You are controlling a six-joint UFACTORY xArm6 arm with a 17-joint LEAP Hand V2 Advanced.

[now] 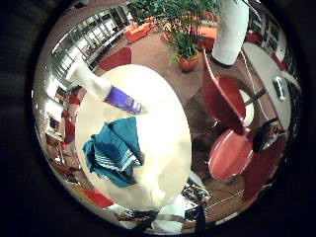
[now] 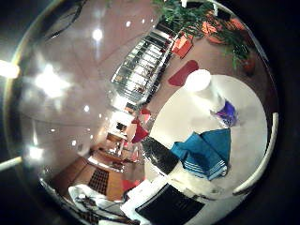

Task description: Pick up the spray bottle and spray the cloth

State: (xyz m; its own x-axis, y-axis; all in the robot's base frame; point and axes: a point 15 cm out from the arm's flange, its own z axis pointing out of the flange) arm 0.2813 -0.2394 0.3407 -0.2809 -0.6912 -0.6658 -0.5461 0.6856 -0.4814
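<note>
A white spray bottle (image 1: 106, 91) with a purple label stands on a round white table (image 1: 165, 128). Right beside it on the tabletop lies a crumpled teal cloth (image 1: 114, 150) with white stripes. My right hand (image 2: 161, 199) is well above the table and apart from both; only white and black parts of it show at the view's edge. Nothing is held, and no fingers curl in over the bottle or the cloth.
Red chairs (image 1: 227, 148) stand close to the table's edge. Beyond them are a potted plant (image 1: 186, 61), a white column (image 1: 231, 29) and a second pale table (image 1: 269, 74). The floor is brown with red patches.
</note>
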